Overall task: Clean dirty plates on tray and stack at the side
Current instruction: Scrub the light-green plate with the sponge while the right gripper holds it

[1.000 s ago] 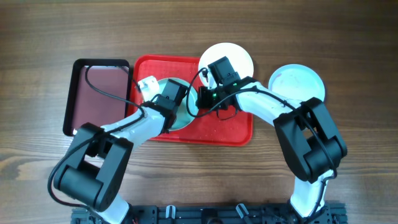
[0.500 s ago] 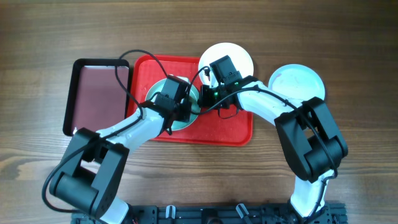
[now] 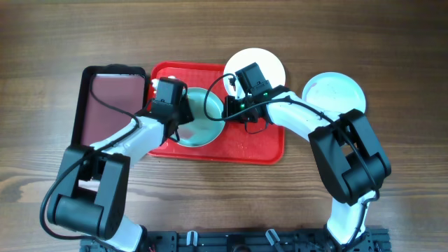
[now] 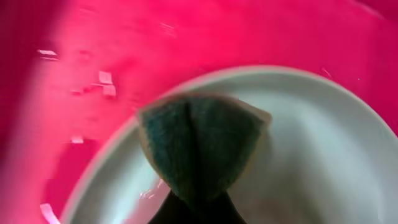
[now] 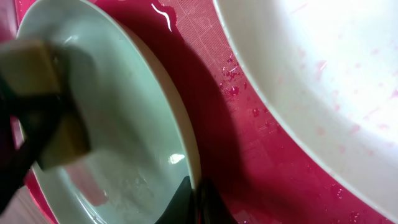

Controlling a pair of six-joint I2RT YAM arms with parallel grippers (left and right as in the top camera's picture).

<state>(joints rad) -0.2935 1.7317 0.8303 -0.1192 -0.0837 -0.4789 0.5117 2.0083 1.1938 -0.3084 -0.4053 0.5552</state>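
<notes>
Overhead view: the pale blue-green plate (image 3: 203,127) lies on the red tray (image 3: 253,145), left of its middle. The left gripper (image 3: 176,124) clamps a sponge (image 4: 199,146) over it; the right gripper (image 5: 196,200) pinches its right rim. Farther, a white plate (image 3: 334,91) sits right of the tray; a second white plate (image 3: 269,63) overlaps the tray's far right corner.

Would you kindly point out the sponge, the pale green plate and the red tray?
sponge (image 4: 199,137), left wrist view, folded green face.
pale green plate (image 3: 200,130), overhead view, bare centre.
red tray (image 3: 256,144), overhead view, bare floor.
</notes>
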